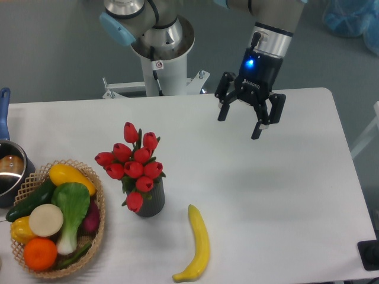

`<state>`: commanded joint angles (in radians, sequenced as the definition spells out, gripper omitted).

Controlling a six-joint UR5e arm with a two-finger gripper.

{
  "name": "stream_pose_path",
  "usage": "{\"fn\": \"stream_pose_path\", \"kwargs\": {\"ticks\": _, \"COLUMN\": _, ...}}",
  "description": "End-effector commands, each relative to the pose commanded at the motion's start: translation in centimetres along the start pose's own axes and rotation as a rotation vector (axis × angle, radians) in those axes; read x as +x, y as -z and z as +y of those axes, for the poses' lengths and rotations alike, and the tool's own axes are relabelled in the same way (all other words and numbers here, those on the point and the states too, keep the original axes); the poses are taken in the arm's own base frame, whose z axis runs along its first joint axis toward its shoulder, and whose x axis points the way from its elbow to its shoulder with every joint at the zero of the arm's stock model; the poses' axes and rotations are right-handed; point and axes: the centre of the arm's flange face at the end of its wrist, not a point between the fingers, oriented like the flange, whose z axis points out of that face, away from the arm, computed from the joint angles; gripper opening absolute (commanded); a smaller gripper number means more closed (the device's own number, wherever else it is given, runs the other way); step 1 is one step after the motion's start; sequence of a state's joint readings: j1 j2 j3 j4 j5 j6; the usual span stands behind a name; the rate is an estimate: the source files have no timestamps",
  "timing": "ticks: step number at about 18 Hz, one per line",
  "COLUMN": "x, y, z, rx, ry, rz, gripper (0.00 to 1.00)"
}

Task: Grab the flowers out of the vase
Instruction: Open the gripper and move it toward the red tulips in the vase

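1. Gripper (240, 125): open, fingers apart, nothing between them, over the table (284, 195), at 2 o'clock from the flowers, well apart.
2. Flowers (134, 163): upright in the vase (151, 201).
3. Banana (196, 245): at 4 o'clock of vase, near.
4. Basket (100, 228): at 9 o'clock of vase, full of produce.

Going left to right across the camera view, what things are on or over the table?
Pot → wicker basket of produce → flowers in the vase → banana → gripper, open above the table.
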<state>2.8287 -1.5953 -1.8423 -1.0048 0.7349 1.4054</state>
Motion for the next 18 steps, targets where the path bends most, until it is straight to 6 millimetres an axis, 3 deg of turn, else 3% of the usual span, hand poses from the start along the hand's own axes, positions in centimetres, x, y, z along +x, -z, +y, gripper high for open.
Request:
{"fn": "stream_pose_path", "kwargs": {"ticks": 5, "x": -0.7, "y": -0.5, "z": -1.0, "rx": 0.079, "ry": 0.137, "rz": 0.005, "gripper": 1.0}}
{"fn": "stream_pose_path", "kwargs": {"ticks": 11, "x": 0.7, "y": -3.7, "z": -3.0, "rx": 0.083, "ry": 0.067, "rz": 0.051, "gripper": 1.0}}
{"fn": "stream_pose_path", "kwargs": {"ticks": 18, "x": 0.7, "y": -4.1, "z": -2.6, "rx": 0.091, "ry": 0.057, "rz": 0.05, "gripper": 1.0}}
